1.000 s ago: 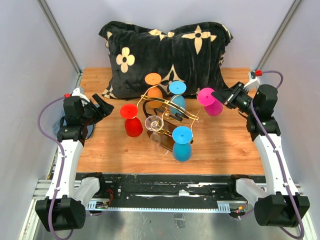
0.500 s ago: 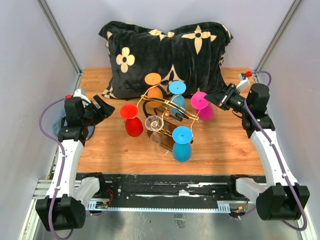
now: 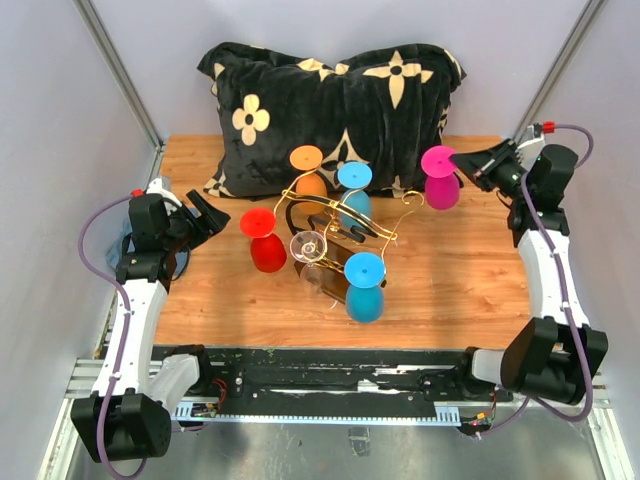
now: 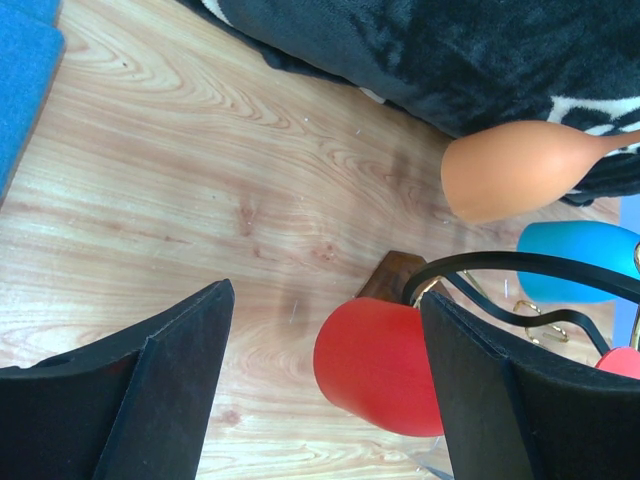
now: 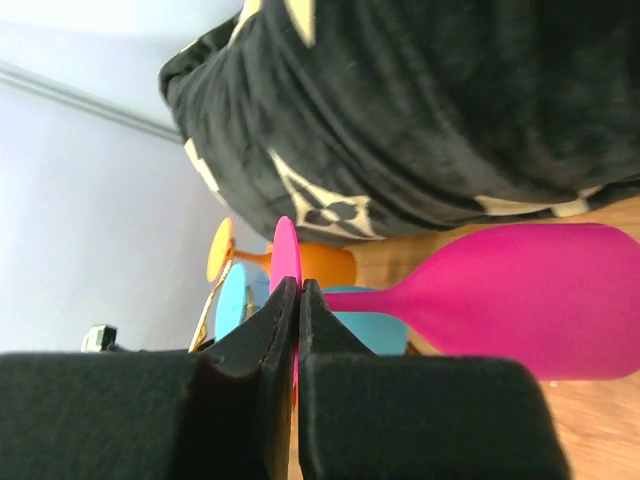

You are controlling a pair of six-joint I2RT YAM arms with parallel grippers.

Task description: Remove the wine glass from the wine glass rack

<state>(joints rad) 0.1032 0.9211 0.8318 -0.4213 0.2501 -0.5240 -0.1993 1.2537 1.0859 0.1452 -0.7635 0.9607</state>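
Pale grey walls [image 3: 60,120] close in a wooden table [image 3: 450,290], with a big black flowered pillow [image 3: 330,100] at the far side. In the middle stands the wine glass rack [image 3: 330,206] — its base mostly hidden under coloured glasses [image 3: 266,248]. The right gripper [image 3: 457,158] pinches the foot of the pink wine glass [image 3: 442,190], off the rack, right of it beside the pillow — perhaps hanging free. The left gripper [image 3: 208,215] gapes wide, empty.
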